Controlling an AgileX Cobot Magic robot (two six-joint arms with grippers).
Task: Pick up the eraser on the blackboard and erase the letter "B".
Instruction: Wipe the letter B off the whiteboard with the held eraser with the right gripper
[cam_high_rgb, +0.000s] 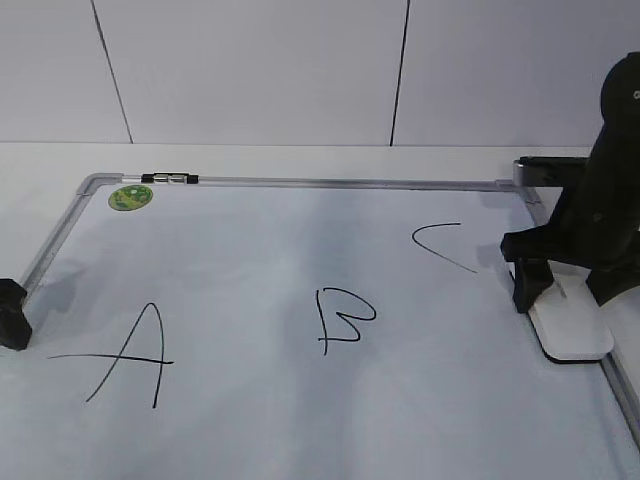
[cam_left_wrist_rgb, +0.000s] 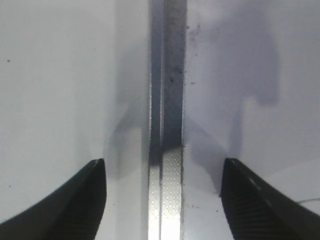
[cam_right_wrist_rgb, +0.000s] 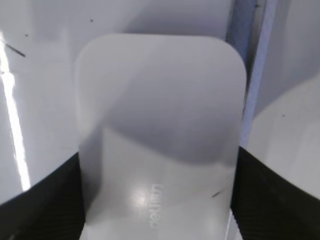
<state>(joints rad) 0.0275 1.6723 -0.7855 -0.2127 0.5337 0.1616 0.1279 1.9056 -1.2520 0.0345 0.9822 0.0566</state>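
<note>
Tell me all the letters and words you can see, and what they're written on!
"A": handwritten on the blackboard.
"B": on the blackboard.
"C": on the blackboard.
Grey print on the eraser: too blurred to read.
Green sticker: too small to read.

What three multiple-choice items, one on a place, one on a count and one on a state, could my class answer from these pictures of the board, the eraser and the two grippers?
1. Where does the eraser lie on the blackboard?
A. by the right frame
B. beside the green sticker
C. on the letter "A"

2. How many handwritten letters are on the blackboard?
A. two
B. three
C. five

3. How does the right gripper stand?
A. far above the board
B. fingers on either side of the eraser
C. clamped on the frame

Answers:
1 A: it sits at the right edge, below the "C".
2 B: "A", the letter "B" and "C".
3 B: the right wrist view shows a dark finger at each side of the eraser.
</note>
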